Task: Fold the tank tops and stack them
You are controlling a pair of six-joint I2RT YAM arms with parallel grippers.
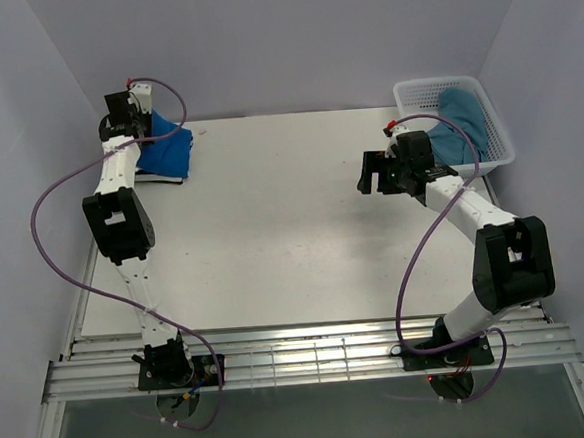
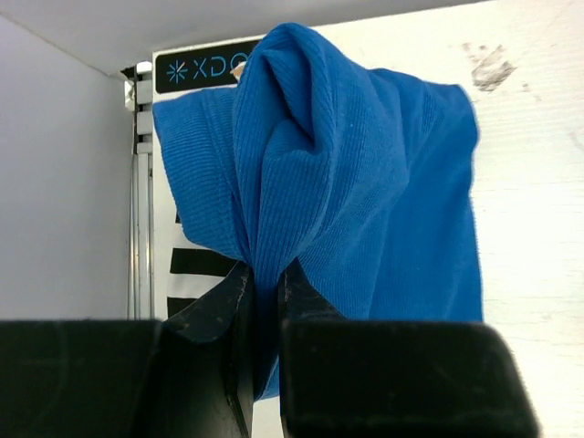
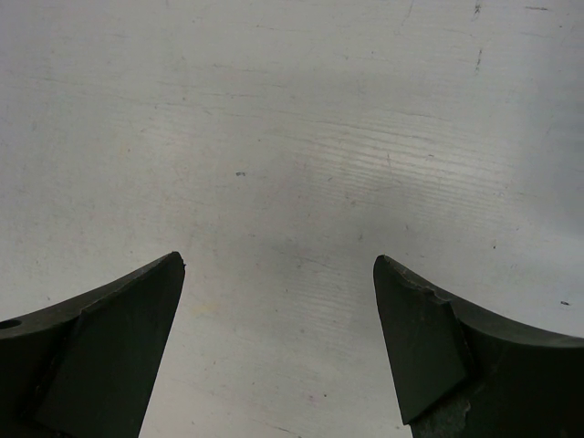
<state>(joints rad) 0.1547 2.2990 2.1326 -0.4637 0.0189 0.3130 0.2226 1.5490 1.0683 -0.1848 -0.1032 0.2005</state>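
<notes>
So the left gripper [image 2: 265, 270] is pinching a bunched-up ridge of the royal blue tank top [image 2: 365, 201], jaws pressed together on the cloth. In the wrist view the fabric is running straight away from the jaws toward 12 o'clock and draping over in a bunched fold. It's lying over the striped tank top [image 2: 193, 263], whose black and white bands are peeking out at 9 o'clock. From overhead that whole pile is sitting in the table's 10 o'clock corner.

The right gripper [image 1: 377, 173] is hanging over bare table [image 3: 292, 137] with its jaws spread wide, nothing between them.

The bit that matters next, I'm guessing: the teal tank top [image 1: 462, 117] is sitting crumpled in the white mesh basket [image 1: 412, 105] at the 2 o'clock corner. That's near the right gripper, off toward its 2 o'clock, and well apart from the left one. So the right arm is looking like the one to fetch it.
</notes>
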